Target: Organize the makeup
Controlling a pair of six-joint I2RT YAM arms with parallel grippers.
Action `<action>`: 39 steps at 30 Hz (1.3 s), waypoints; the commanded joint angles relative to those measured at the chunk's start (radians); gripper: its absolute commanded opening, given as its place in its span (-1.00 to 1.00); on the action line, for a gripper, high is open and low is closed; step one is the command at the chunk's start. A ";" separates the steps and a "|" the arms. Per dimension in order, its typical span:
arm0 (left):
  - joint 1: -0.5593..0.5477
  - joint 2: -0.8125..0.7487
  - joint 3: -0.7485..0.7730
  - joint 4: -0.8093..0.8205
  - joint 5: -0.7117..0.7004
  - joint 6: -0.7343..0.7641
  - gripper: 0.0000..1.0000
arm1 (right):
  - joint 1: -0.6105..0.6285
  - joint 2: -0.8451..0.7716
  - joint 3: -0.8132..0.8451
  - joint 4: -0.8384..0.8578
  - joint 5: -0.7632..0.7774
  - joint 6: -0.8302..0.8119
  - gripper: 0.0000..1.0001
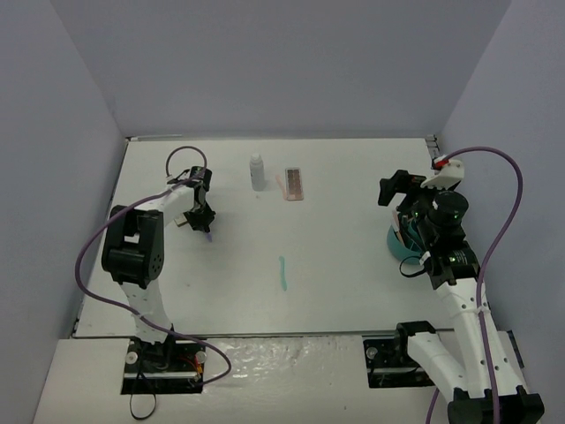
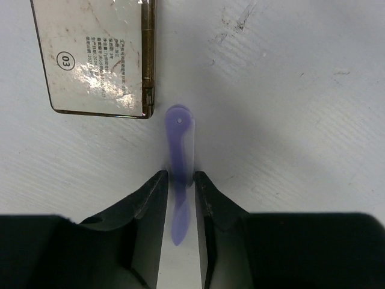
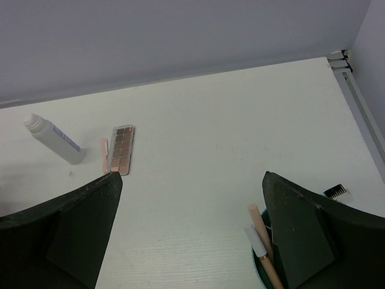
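My left gripper [image 1: 204, 218] is down on the table at the left, its jaws closed against both sides of a thin purple stick [image 2: 179, 129] lying between them [image 2: 180, 176]. A flat palette lies face down just beside it [image 2: 96, 57]. A whitish bottle [image 1: 257, 172], a brown-pink palette [image 1: 293, 184] and a pink stick [image 1: 281, 184] sit at the far middle. A teal stick [image 1: 283, 274] lies mid-table. My right gripper [image 1: 399, 188] is open and empty [image 3: 191, 180], held above the table beside the teal tub.
The round teal tub [image 1: 399, 246] stands at the right under my right wrist; its rim [image 3: 254, 260] shows with a pinkish stick [image 3: 257, 220] and a white-capped stick [image 3: 255, 239] standing in it. Grey walls close the table on three sides.
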 commanded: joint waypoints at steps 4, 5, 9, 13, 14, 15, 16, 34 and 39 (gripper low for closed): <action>0.000 -0.050 -0.042 0.032 0.008 0.013 -0.96 | 0.011 -0.005 0.012 0.066 -0.002 -0.016 1.00; -0.003 -0.079 -0.053 0.052 0.016 0.026 -0.99 | 0.011 -0.003 0.015 0.063 -0.019 -0.017 1.00; -0.044 -0.248 -0.120 0.149 0.027 0.140 -1.00 | 0.011 0.009 0.038 0.054 -0.135 -0.029 1.00; -0.146 -0.409 -0.157 0.264 -0.002 0.294 -1.00 | 0.013 0.062 0.084 0.030 -0.312 -0.030 0.99; -0.200 -0.456 -0.171 0.312 0.010 0.370 -1.00 | 0.015 0.082 0.100 0.027 -0.379 -0.020 0.99; -0.244 -0.495 -0.186 0.354 0.024 0.428 -1.00 | 0.018 0.100 0.114 0.025 -0.447 -0.012 0.98; -0.275 -0.527 -0.199 0.387 0.038 0.465 -1.00 | 0.023 0.114 0.126 0.026 -0.515 -0.005 0.98; -0.652 -0.636 -0.098 0.625 0.299 0.724 -1.00 | 0.335 0.322 0.235 0.133 -0.547 0.094 0.65; -0.679 -0.640 -0.092 0.648 0.305 0.725 -1.00 | 0.352 0.338 0.228 0.169 -0.524 0.119 0.52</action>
